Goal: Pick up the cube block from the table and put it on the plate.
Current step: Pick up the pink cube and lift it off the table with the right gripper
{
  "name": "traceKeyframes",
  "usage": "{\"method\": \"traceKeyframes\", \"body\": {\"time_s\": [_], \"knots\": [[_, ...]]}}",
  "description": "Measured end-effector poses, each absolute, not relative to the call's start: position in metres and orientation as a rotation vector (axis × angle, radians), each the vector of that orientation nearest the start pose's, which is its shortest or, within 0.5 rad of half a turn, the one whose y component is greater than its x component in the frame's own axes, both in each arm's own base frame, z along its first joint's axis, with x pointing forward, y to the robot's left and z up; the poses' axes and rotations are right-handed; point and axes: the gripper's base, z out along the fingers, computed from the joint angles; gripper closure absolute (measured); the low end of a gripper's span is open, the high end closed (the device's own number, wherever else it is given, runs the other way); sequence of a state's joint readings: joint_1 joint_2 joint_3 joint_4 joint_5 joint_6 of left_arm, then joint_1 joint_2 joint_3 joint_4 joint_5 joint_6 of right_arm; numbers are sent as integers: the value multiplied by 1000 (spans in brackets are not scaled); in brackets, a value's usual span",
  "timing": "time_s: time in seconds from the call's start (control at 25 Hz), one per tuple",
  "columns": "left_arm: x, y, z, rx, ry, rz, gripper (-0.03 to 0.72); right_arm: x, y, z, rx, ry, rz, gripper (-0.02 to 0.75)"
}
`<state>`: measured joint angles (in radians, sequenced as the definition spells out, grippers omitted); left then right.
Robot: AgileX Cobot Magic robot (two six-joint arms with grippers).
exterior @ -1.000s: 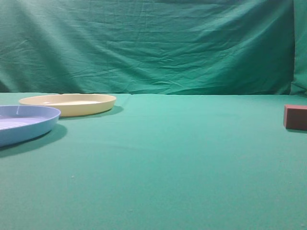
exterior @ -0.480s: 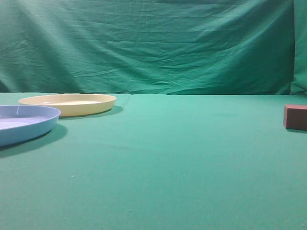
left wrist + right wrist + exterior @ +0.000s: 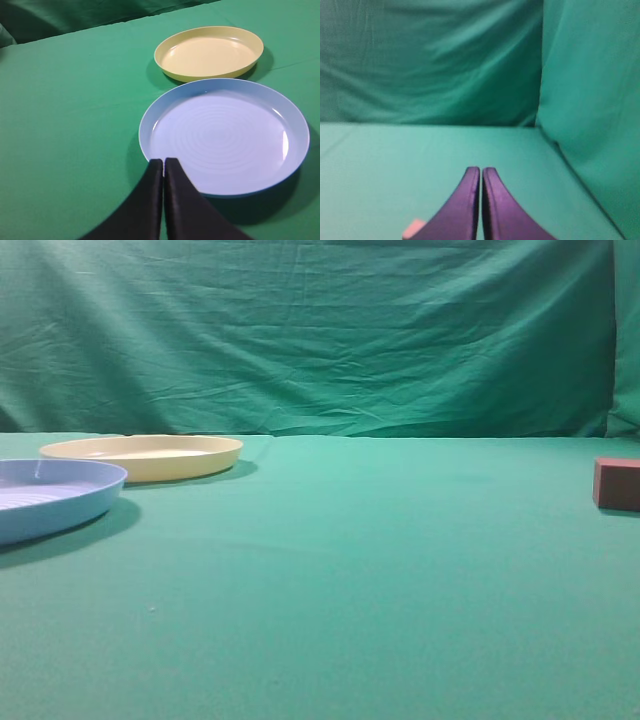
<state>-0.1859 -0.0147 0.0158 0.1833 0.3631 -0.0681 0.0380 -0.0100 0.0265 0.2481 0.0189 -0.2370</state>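
Note:
The small reddish-brown cube block (image 3: 617, 484) sits on the green table (image 3: 360, 560) at the far right edge of the exterior view. A corner of it shows in the right wrist view (image 3: 413, 229), left of my right gripper (image 3: 481, 170), which is shut and empty above the cloth. The pale yellow plate (image 3: 142, 456) lies at the back left; in the left wrist view it (image 3: 210, 52) lies beyond the blue plate. My left gripper (image 3: 163, 161) is shut and empty at the blue plate's near rim. Neither gripper shows in the exterior view.
A light blue round plate (image 3: 50, 496) lies at the left front, next to the yellow plate; it also shows in the left wrist view (image 3: 225, 135). A wrinkled green backdrop (image 3: 320, 335) hangs behind the table and along the right side (image 3: 590, 100).

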Motion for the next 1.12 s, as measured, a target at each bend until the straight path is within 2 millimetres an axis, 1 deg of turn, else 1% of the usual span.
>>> {"method": "traceKeyframes", "body": {"time_s": [0.08, 0.16, 0.32, 0.4, 0.48, 0.56, 0.68, 0.84, 0.92, 0.96, 1.0, 1.04, 1.12], "knots": [[53, -4, 176, 221, 1828, 2, 688, 56, 2, 205, -2, 1495, 56, 738], [53, -4, 176, 221, 1828, 2, 688, 58, 3, 205, -7, 1547, 72, 738], [53, -4, 176, 221, 1828, 2, 688, 72, 6, 227, -23, 1689, 86, 738], [53, -4, 176, 221, 1828, 2, 688, 86, 8, 239, -32, 1802, 103, 738], [53, -4, 176, 221, 1828, 2, 688, 102, 10, 247, -44, 1923, 122, 738], [53, -4, 176, 221, 1828, 2, 688, 119, 13, 253, -61, 2049, 140, 738], [53, -4, 176, 221, 1828, 2, 688, 140, 16, 255, -82, 2205, 166, 738], [53, -4, 176, 221, 1828, 2, 688, 167, 20, 266, -105, 2310, 190, 738], [53, -4, 176, 221, 1828, 2, 688, 180, 27, 270, -210, 2331, 185, 738], [53, -4, 176, 221, 1828, 2, 688, 187, 33, 271, -291, 2340, 185, 689], [53, -4, 176, 221, 1828, 2, 688, 192, 41, 271, -383, 2347, 186, 689], [53, -4, 176, 221, 1828, 2, 688, 196, 48, 271, -451, 2348, 191, 624], [53, -4, 176, 221, 1828, 2, 688, 207, 59, 268, -509, 2368, 209, 537]]}}
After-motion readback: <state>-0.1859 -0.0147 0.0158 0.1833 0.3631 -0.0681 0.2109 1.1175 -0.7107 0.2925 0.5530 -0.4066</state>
